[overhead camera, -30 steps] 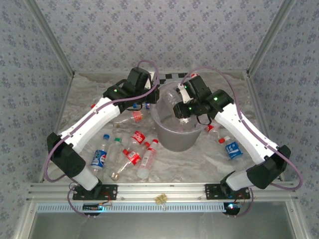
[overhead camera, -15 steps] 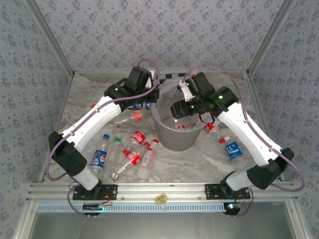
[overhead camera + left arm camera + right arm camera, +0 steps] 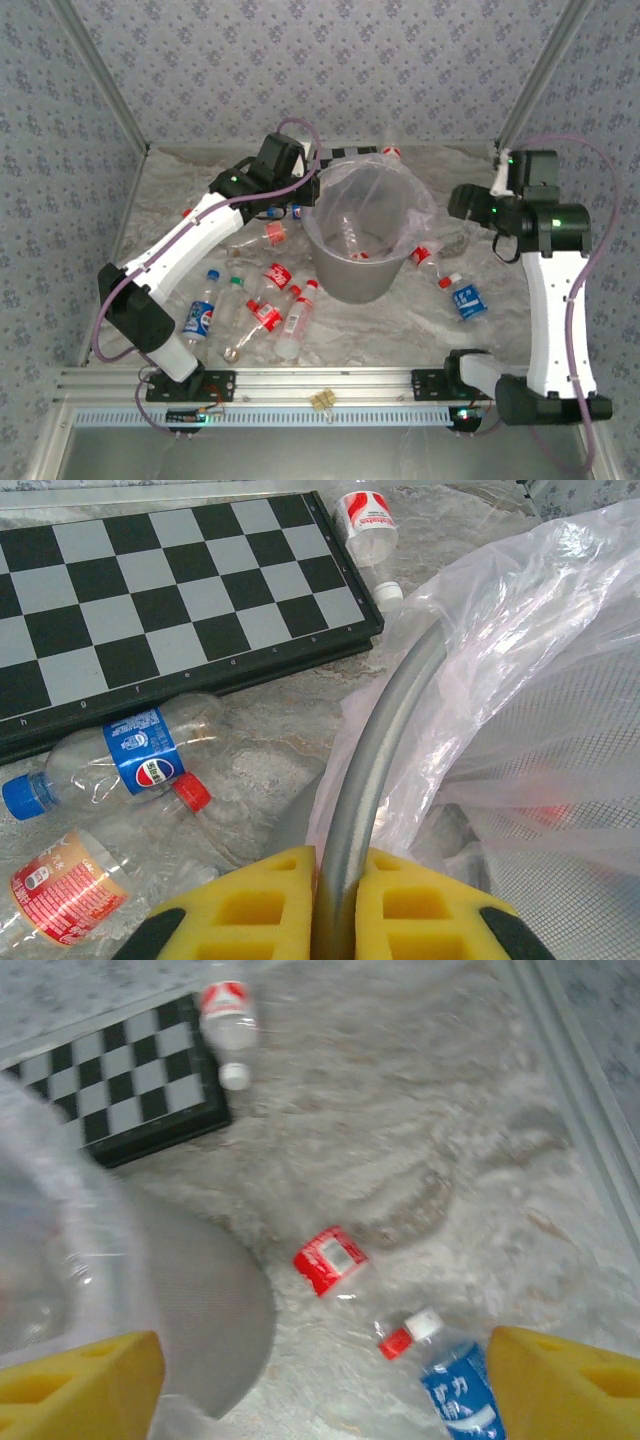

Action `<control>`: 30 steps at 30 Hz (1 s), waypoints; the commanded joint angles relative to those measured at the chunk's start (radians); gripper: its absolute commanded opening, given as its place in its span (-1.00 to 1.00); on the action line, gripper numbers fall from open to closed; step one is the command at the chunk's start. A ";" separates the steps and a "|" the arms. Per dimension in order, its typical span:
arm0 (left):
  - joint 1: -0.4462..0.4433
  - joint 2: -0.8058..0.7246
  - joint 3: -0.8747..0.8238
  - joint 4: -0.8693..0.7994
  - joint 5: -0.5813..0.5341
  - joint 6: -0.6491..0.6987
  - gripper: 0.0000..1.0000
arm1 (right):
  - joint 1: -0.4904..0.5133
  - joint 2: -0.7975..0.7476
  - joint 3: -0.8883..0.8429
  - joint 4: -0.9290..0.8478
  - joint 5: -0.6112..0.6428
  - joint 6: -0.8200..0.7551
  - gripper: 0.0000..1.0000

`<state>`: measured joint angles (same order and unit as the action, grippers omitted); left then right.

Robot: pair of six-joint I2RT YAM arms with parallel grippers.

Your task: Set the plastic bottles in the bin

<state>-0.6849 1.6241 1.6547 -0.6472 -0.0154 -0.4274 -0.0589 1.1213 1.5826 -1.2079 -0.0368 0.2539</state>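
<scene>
My left gripper is shut on the grey rim of the bin, which is lined with a crinkly clear bag. The bin stands mid-table with a clear bottle lying inside. Right of it my right gripper hangs open and empty above a red-label bottle and a blue-label bottle; its fingers stand far apart. Several bottles lie left of the bin. A Pepsi bottle and a red-and-white one lie by my left gripper.
A black-and-white checkerboard lies behind the bin, with a red-label bottle at its right end. Frame posts and patterned walls close the table; a rail runs along the near edge. Open marbled surface lies at the far right.
My right arm has pulled away from over the bin and swung out to the right, its gripper now open. A clear bottle now shows inside the bin. The left arm has not moved.
</scene>
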 commanded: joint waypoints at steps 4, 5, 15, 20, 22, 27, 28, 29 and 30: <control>0.012 0.022 0.020 0.077 -0.037 0.016 -1.00 | -0.126 -0.020 -0.203 -0.100 -0.083 0.100 0.87; 0.012 0.023 0.020 0.080 -0.029 0.015 -1.00 | -0.127 -0.021 -0.238 -0.096 -0.070 0.103 0.96; 0.018 0.028 0.016 0.119 0.053 0.013 -1.00 | -0.221 -0.115 -0.652 0.147 -0.162 0.285 1.00; 0.020 0.016 0.003 0.128 0.060 0.024 -1.00 | -0.189 -0.130 -0.701 0.155 -0.017 0.200 1.00; 0.020 0.015 -0.002 0.134 0.063 0.023 -1.00 | -0.176 -0.097 -0.709 0.163 0.022 0.166 1.00; 0.022 0.005 -0.019 0.146 0.062 0.019 -1.00 | -0.151 0.001 -0.716 0.208 0.023 0.098 1.00; 0.022 0.003 -0.027 0.153 0.061 0.016 -1.00 | -0.154 0.023 -0.716 0.215 0.009 0.091 1.00; 0.024 0.001 -0.031 0.157 0.063 0.013 -1.00 | -0.151 0.041 -0.716 0.222 -0.005 0.082 0.99; 0.025 0.000 -0.033 0.159 0.064 0.012 -1.00 | -0.144 0.057 -0.714 0.223 0.011 0.091 0.99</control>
<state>-0.6674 1.6318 1.6436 -0.5964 0.0616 -0.4297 -0.2123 1.1511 0.8772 -1.0031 -0.0471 0.3828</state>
